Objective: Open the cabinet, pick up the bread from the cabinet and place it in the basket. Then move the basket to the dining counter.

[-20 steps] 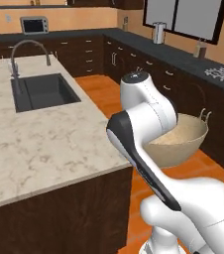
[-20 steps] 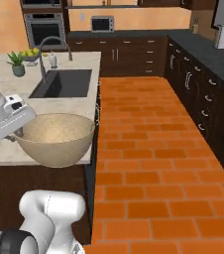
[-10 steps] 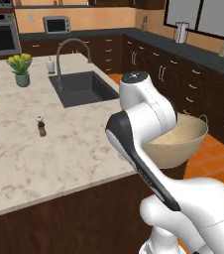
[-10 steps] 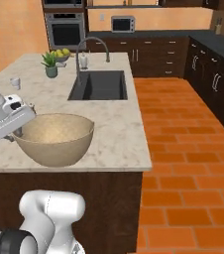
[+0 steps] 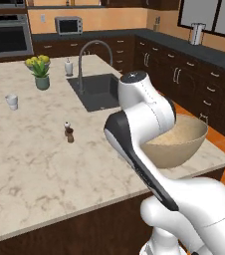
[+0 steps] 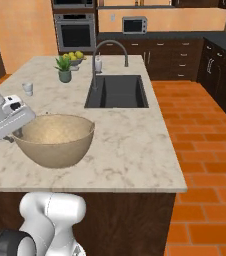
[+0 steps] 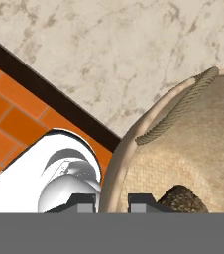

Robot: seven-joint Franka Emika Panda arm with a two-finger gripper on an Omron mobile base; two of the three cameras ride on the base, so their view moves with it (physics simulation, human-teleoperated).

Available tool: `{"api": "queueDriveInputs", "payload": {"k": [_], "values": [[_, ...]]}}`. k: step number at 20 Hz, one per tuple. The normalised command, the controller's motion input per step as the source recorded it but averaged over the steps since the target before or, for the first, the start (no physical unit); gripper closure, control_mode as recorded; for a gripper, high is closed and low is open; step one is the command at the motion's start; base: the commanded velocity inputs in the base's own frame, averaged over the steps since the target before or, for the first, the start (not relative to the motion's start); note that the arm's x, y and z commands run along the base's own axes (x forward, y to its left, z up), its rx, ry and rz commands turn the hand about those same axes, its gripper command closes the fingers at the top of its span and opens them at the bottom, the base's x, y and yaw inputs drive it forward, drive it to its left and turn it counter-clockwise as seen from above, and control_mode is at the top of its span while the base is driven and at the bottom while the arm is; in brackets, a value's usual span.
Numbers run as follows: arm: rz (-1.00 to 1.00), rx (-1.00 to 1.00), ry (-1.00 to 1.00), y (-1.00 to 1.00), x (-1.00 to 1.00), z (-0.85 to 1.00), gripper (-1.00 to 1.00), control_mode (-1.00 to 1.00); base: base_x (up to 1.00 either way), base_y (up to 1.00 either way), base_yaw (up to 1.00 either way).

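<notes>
End effector (image 7: 111, 201) clamped on basket (image 7: 183, 149) rim; bread (image 7: 183, 199) inside basket.

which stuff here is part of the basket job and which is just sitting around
Part of the job:
- basket, rim pinched between the fingers
- bread inside the basket
- dining counter with the sink

Just sitting around:
- white cup
- potted plant
- pepper shaker
- soap bottle
- microwave

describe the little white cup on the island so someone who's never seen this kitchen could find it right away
Start at the wide beige marbled stone island with the inset dark sink. Across the top from the sink stands the small white cup, alone on bare stone. Unlike the nearby green potted plant, it is plain, white and squat.
</notes>
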Motion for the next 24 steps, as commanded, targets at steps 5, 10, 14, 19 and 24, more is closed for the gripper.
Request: {"api": "queueDriveInputs", "payload": {"k": [5,10,14,19,24], "values": [[0.01,0.0,0.0,0.05,0.08,-0.01,1.0,-1.0,0.05,0.16,0.01],[0.01,0.0,-0.08,0.0,0.53,-0.14,1.0,-1.0,0.0,0.0,0.0],[0.0,0.07,0.0,0.0,1.0,-0.29,1.0,-1.0,0.0,0.0,0.0],[0.0,0.02,0.03,0.0,0.98,-0.56,1.0,-1.0,0.0,0.0,0.0],[0.0,-0.01,0.0,0.0,0.42,-0.66,1.0,-1.0,0.0,0.0,0.0]]}}
